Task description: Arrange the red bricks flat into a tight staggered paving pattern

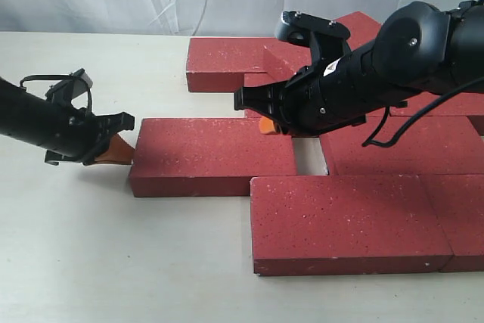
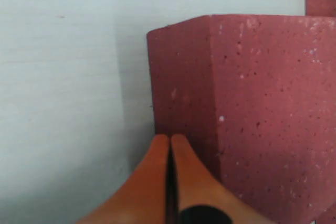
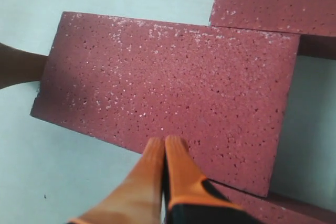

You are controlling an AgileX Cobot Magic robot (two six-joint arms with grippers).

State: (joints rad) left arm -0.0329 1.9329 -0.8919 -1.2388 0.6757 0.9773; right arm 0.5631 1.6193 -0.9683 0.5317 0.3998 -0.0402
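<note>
**Me:** Starting at the left; my left claw (image 1: 121,147) is pinched to a point with nothing in it, tips against the short left end of the middle brick (image 1: 212,153), low down near the table (image 1: 76,262).

**Spotter:** Which way does that brick run?

**Me:** Long axis across the exterior view, left to right, in line with the claw; it lies flat, part of its front edge meeting the front brick (image 1: 340,217); I see a gap (image 1: 308,155) of bare table between its right end and the neighbour (image 1: 401,145).

**Spotter:** And your right claw?

**Me:** The right claw (image 1: 266,124) is squeezed together too, and empty; its tips sit over the brick's far right corner; I can't tell whether they touch the top.

**Spotter:** So which arm moves it?

**Me:** The left, I judge; it's behind the brick on its axis, so a straight shove rightward should close the gap; skew is the risk if the tips slip off the middle of that end.
</note>
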